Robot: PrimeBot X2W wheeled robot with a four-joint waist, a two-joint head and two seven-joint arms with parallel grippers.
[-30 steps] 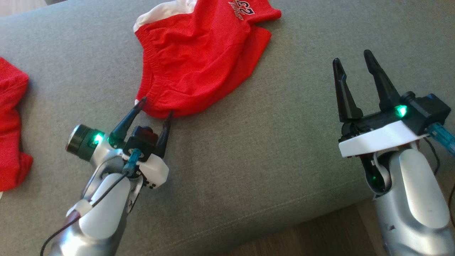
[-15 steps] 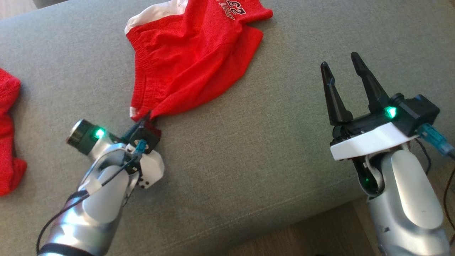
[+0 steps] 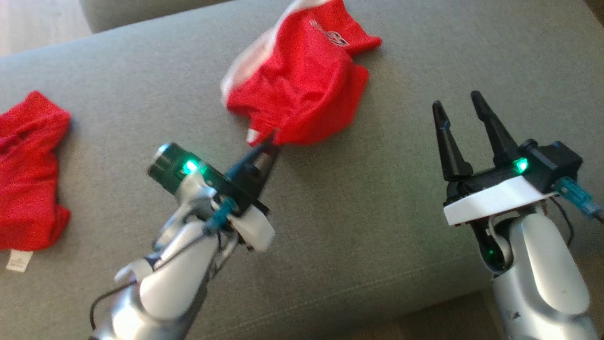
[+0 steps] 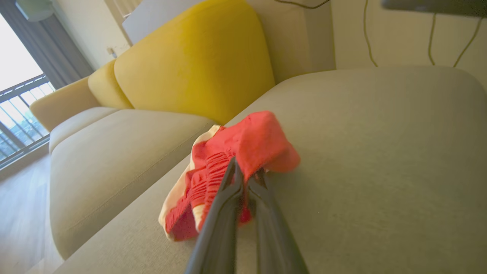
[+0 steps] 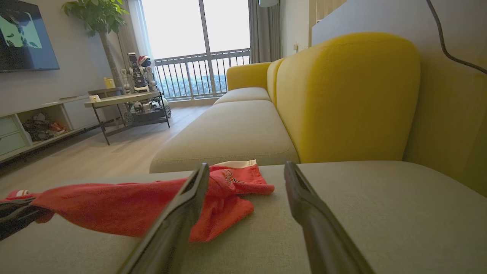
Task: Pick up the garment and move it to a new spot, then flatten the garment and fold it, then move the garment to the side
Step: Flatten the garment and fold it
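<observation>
Pinching the near edge of the red garment (image 3: 306, 85), left hand (image 3: 271, 141) clamped; right hand (image 3: 455, 99) spread wide, empty.

Red garment (image 3: 306, 85) in left tool (image 3: 272, 141)

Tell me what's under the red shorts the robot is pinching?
The grey sofa cushion lies under the red shorts. The left gripper pinches their near edge. Anything beneath the bunched cloth itself is hidden.

Garment (image 3: 302, 89) far-centre on seat cushion (image 3: 377, 212), left gripper (image 3: 272, 140) at its near edge; second garment (image 3: 28, 170) left; right gripper (image 3: 456, 99) right, apart.
</observation>
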